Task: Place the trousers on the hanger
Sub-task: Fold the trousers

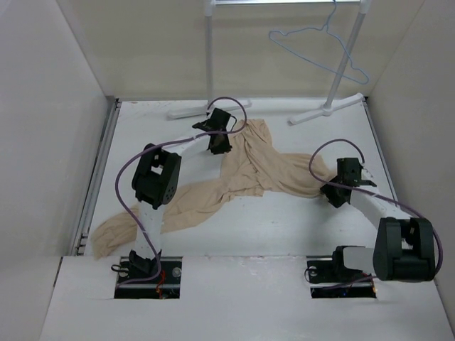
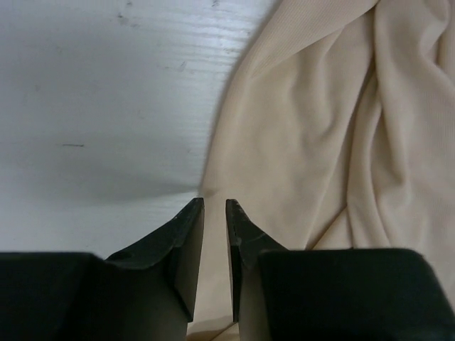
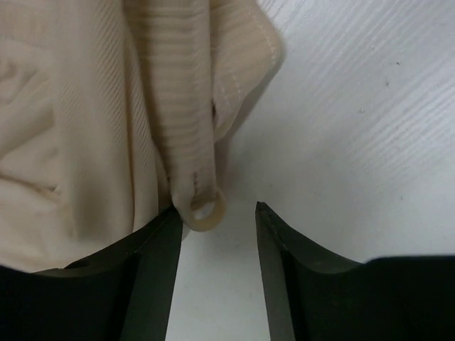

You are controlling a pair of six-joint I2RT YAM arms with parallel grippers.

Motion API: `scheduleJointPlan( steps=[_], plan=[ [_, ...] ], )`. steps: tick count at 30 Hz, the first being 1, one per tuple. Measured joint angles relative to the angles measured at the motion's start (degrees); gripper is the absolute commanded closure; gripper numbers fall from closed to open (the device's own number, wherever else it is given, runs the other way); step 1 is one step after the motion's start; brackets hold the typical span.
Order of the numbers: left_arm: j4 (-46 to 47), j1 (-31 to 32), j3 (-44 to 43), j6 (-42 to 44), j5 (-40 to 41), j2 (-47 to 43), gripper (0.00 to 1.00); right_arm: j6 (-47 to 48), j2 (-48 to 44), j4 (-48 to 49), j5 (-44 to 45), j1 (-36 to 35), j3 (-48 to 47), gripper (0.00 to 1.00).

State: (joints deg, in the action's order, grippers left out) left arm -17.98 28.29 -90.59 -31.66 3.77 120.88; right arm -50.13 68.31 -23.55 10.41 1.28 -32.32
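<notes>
Beige trousers (image 1: 242,177) lay across the counter (image 1: 284,227), short of the hanger (image 1: 320,46); left hand (image 2: 215,202) was slightly open over their edge, right hand (image 3: 217,207), nearer the hanger, stood spread beside a rolled hem (image 3: 202,202).

You're looking at a white table (image 1: 284,227) with a faint wood grain. Beige trousers (image 1: 249,169) lie crumpled across its middle, one leg trailing to your near left edge. A white rack (image 1: 327,109) stands on flat feet at the far side.
</notes>
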Motion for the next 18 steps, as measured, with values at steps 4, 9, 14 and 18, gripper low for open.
scheduleJointPlan(
  steps=[4,9,14,18],
  plan=[
    [0.9,0.7,-1.4,-0.7,-1.0,1.1,0.52,0.5,7.1,5.4,-1.0,0.5,-3.1,0.57],
    [1.0,1.4,-1.3,-1.0,-1.4,1.7,0.63,1.2,8.5,8.7,-0.4,-0.2,-4.3,0.93],
    [1.0,1.7,-2.0,-0.4,-0.2,3.0,0.97,1.6,2.5,6.3,0.6,-0.3,-4.7,0.96],
    [0.5,0.2,-1.9,0.0,3.9,2.3,1.00,2.0,-12.1,-0.9,1.7,-0.3,-6.4,0.96]
  ],
)
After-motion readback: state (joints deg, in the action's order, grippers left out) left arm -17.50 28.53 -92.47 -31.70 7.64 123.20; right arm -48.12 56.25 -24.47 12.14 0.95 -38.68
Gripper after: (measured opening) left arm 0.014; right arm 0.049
